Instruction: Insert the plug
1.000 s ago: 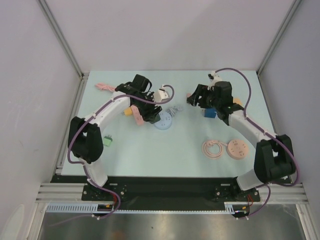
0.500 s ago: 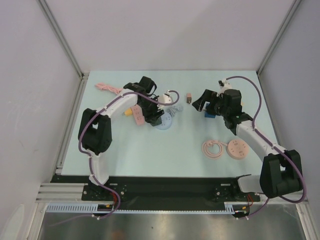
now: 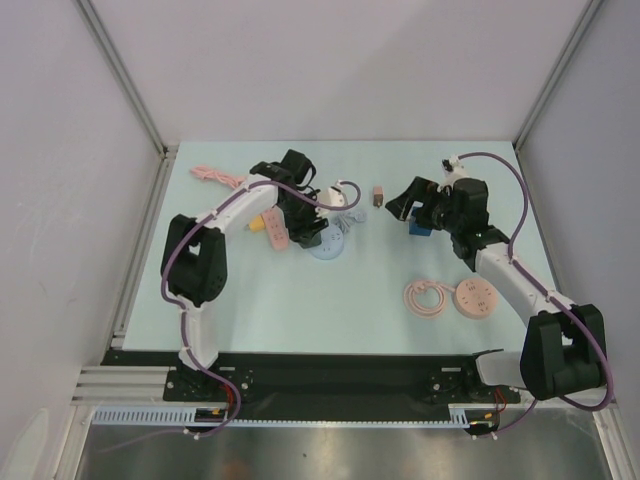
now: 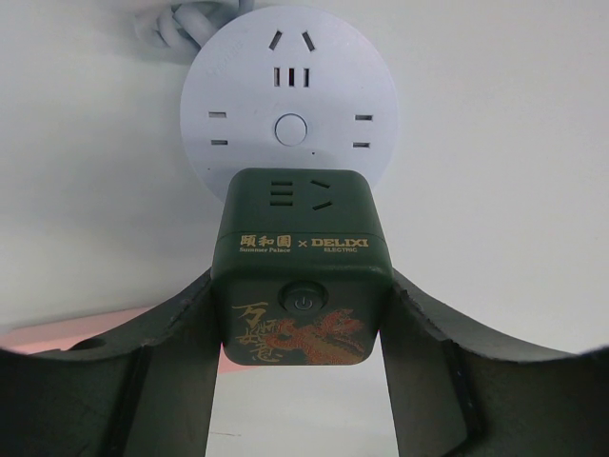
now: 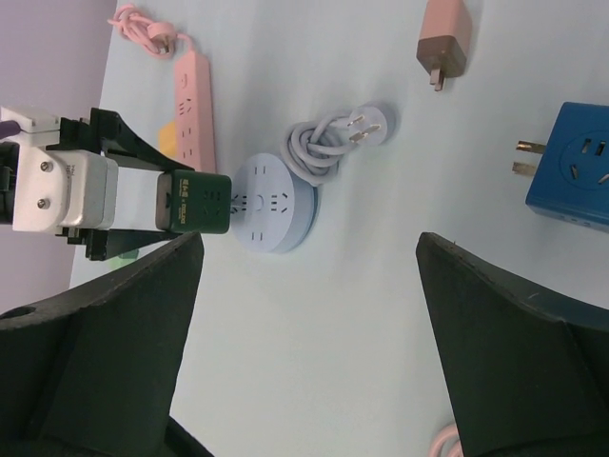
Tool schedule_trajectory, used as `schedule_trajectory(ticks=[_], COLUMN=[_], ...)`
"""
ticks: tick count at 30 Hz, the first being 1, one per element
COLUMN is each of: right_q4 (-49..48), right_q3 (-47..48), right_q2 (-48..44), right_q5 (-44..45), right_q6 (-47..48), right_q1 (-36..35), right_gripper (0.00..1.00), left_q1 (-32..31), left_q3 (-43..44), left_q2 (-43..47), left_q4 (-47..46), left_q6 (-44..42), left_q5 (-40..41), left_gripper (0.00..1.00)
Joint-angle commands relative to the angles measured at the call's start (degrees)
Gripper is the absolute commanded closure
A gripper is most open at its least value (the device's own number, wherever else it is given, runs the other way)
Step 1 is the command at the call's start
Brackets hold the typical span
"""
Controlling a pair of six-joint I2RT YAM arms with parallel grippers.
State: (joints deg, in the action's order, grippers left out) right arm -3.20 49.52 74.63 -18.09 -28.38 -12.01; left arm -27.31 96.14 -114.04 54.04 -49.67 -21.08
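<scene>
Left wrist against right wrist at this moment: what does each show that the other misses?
Only the left wrist: the power button and gold dragon print on the green cube adapter. Only the right wrist: the brown plug adapter, the blue cube adapter, and the right end effector, open and empty. Both: the green cube adapter gripped in the left end effector, the pink power strip, the round socket hub and the coiled cable.

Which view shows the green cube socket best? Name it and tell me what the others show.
Left wrist: the green cube socket fills the centre, logo and button readable, clamped in the left claw. The right wrist view shows it small and side-on. In the top view it is lost against the dark arm.
</scene>
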Motion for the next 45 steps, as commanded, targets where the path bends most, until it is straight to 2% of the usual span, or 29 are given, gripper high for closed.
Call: schedule_trajectory(ticks=[1,18,24,45], right_q4=[-2.4,-3.2,-3.3,-4.7], right_q3=[-0.2,-1.5,-1.8,-2.2], right_q2=[-2.1,-2.9,-3.3,-2.8], right_q5=[-1.2,-2.0,-2.6,-3.5], right_q6=[-0.5,-1.6,-1.8,-2.8], right_q1=[0.5,2.0,2.6,3.0], right_gripper=[0.0,0.0,0.0,0.0], left_q1=[-0.4,-2.1,-2.0,-0.2], left_q3=[3.0,3.6,3.2,3.7], left_q2=[-0.3,-2.3,-2.5,-1.4], left_q4=[0.6,1.2,1.9,3.1], left_q6=[-1.8,-1.7,-1.7,-3.3], left_q5=[-0.2,0.3,4.1,1.3], left_gripper=[1.0,1.0,1.0,1.0])
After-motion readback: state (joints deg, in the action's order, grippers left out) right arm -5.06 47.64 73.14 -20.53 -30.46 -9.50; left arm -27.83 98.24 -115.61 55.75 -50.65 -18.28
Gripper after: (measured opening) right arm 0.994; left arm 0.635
